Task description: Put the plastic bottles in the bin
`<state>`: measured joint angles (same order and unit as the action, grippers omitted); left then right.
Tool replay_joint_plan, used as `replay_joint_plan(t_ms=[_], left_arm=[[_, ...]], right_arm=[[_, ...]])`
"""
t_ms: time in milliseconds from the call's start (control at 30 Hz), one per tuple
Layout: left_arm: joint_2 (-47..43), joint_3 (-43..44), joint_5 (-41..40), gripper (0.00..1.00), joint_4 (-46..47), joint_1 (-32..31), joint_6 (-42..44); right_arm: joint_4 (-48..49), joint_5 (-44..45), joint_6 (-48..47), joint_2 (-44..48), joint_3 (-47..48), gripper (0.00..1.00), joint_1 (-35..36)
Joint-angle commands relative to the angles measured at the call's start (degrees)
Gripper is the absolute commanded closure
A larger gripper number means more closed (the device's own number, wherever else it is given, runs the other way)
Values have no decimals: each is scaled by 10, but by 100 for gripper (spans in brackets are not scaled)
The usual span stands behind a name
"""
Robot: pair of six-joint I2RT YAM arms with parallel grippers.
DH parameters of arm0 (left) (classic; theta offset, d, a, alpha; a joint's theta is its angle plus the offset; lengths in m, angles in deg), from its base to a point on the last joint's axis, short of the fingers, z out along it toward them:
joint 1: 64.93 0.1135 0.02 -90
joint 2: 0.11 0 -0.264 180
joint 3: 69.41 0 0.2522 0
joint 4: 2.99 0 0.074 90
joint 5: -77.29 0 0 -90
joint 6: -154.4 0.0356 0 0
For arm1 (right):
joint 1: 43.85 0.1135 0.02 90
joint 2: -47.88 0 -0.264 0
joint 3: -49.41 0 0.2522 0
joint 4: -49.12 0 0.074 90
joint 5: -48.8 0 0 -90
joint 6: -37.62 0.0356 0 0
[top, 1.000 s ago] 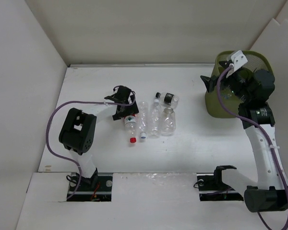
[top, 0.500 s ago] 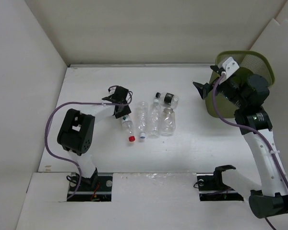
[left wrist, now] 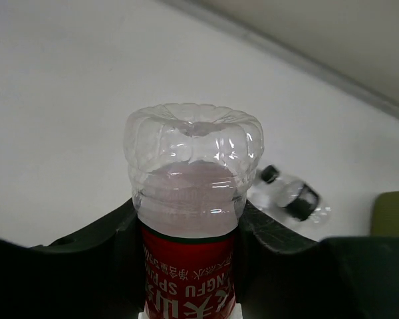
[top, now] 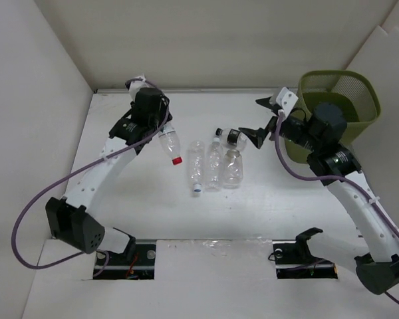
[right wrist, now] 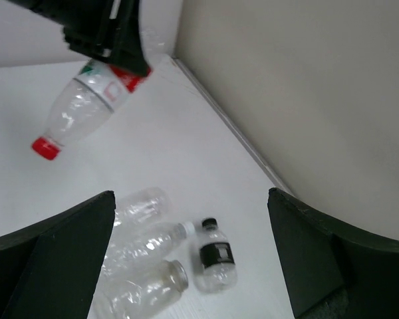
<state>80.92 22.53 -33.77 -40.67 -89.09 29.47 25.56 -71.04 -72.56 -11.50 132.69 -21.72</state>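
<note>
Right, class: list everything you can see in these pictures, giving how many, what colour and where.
red-label bottle: 1, clear with a red cap, held in the air over the far left of the table, tilted cap-down
unlabelled bottles: 3, clear, lying side by side mid-table
black-label bottle: 1, clear with a black cap, lying just beyond those three
bin: 1, olive green with a mesh upper wall, far right
table: 1, white
left gripper: 1, black, shut on the red-label bottle
right gripper: 1, black, open and holding nothing, between the black-label bottle and the bin
</note>
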Motion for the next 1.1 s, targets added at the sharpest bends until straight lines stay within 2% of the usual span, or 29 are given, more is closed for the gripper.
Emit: replay_joint_plan(t_ms=[0, 67, 167, 233, 400, 433, 500, 533, 700, 867, 933, 967, 1000, 1033, 1067], left_arm=[[-42, 49, -6, 100, 45, -34, 74], [-59, 63, 10, 100, 93, -41, 90], [-88, 63, 84, 100, 166, -41, 131], [-108, 35, 152, 100, 256, -47, 153], [-145, -2, 219, 100, 381, -100, 223], [-150, -9, 234, 100, 409, -109, 234], [-156, -16, 268, 100, 432, -127, 252], [-156, -21, 275, 100, 446, -140, 265], [-156, -38, 351, 100, 479, -145, 249], [-161, -57, 370, 100, 506, -145, 226], [-161, -57, 370, 100, 514, -145, 220], [-161, -51, 349, 98, 503, -145, 220], [-161, -50, 349, 82, 495, -145, 220], [-161, -44, 301, 58, 487, -145, 212], [-161, -44, 265, 22, 478, -145, 206]], right_arm=[[49, -23, 1, -14, 35, 0, 52], [68, -28, 20, -29, 35, 0, 70], [110, -63, 55, -47, 40, 0, 94], [162, -79, 79, -64, 34, 0, 108], [230, -73, 131, -108, 34, 0, 138], [274, -73, 155, -129, 34, 0, 138], [324, -86, 192, -148, 25, 0, 143], [385, -87, 231, -168, 25, 0, 143], [528, -121, 322, -230, 25, 0, 156], [638, -135, 406, -289, 45, 1, 176], [672, -135, 413, -300, 45, 29, 176], [672, -129, 418, -300, 40, 81, 171], [672, -129, 418, -294, 40, 97, 171], [642, -129, 404, -288, 40, 100, 161], [614, -123, 387, -280, 40, 100, 153]])
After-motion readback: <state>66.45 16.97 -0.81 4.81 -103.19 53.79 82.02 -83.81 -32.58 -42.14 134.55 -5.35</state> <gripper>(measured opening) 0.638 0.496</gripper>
